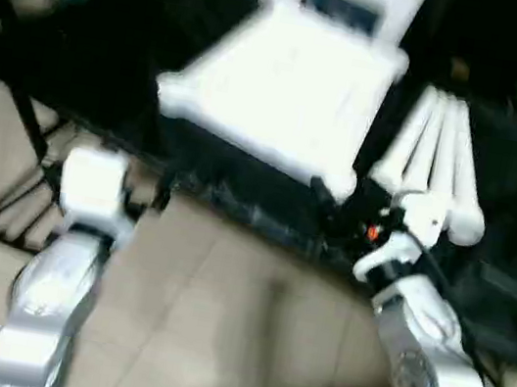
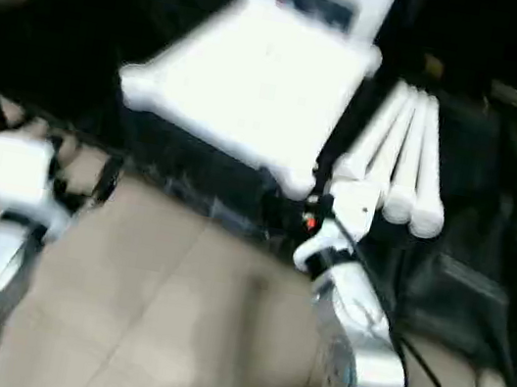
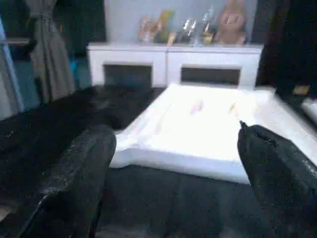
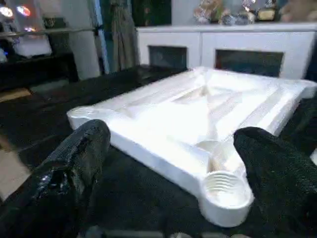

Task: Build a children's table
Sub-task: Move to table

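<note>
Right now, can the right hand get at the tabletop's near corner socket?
Probably yes. The right hand is open, its fingers either side of the threaded corner socket of the tabletop, with nothing between them. The legs lie off to the side, apart.

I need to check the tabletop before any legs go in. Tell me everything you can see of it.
The tabletop is a white, plastic-looking square lying flat on a black cloth, underside up, with a raised rim and ribs crossing inside. Round sockets sit at its corners; the near corner socket is threaded and has no leg in it. The white legs lie beside it. Neither gripper touches it.
</note>
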